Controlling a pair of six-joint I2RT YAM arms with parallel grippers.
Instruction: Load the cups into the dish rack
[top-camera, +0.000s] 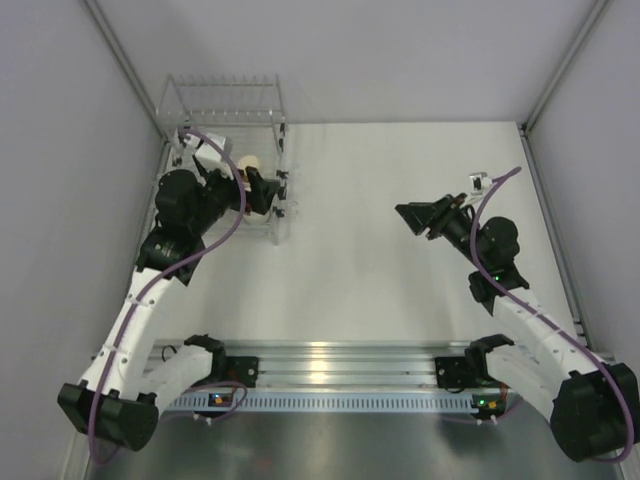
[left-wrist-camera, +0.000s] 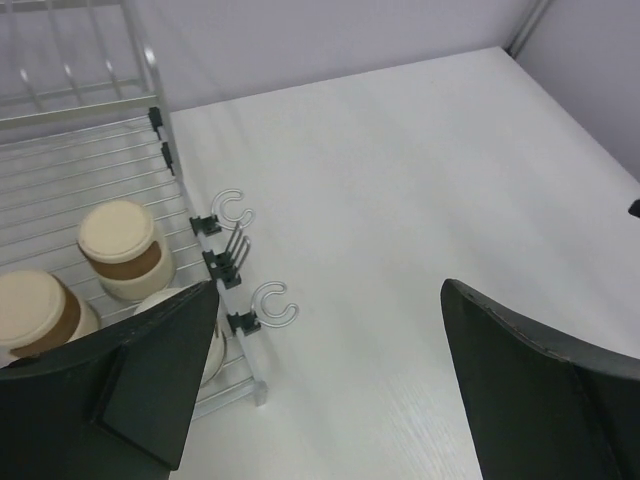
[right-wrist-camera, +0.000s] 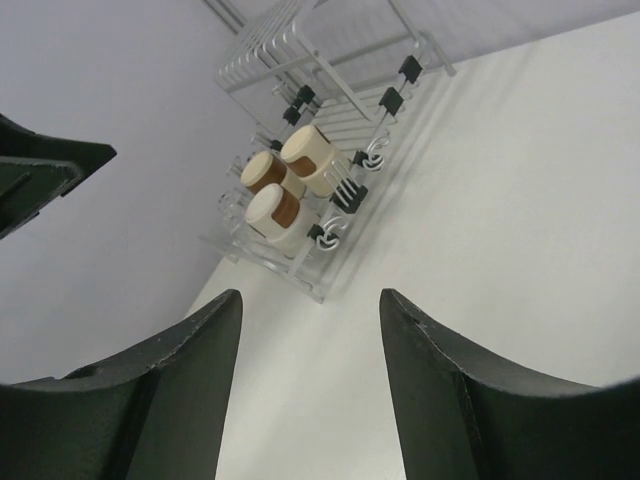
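Left wrist view shows the wide, empty left gripper (left-wrist-camera: 325, 300) half-hiding one cream cup (left-wrist-camera: 214, 350); right gripper (right-wrist-camera: 310, 300) parted, empty

We see the dish rack (top-camera: 225, 115) at the table's (top-camera: 380, 280) far left corner, with three cups (right-wrist-camera: 310, 155) standing in its near half.

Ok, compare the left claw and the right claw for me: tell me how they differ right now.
Place: the left claw hangs at the edge of the dish rack, next to the cream cups. The right claw is out over the table, well apart from the rack.
Opening: the left claw's fingers look spread wider than the right claw's.
Shared: both are open and hold nothing.
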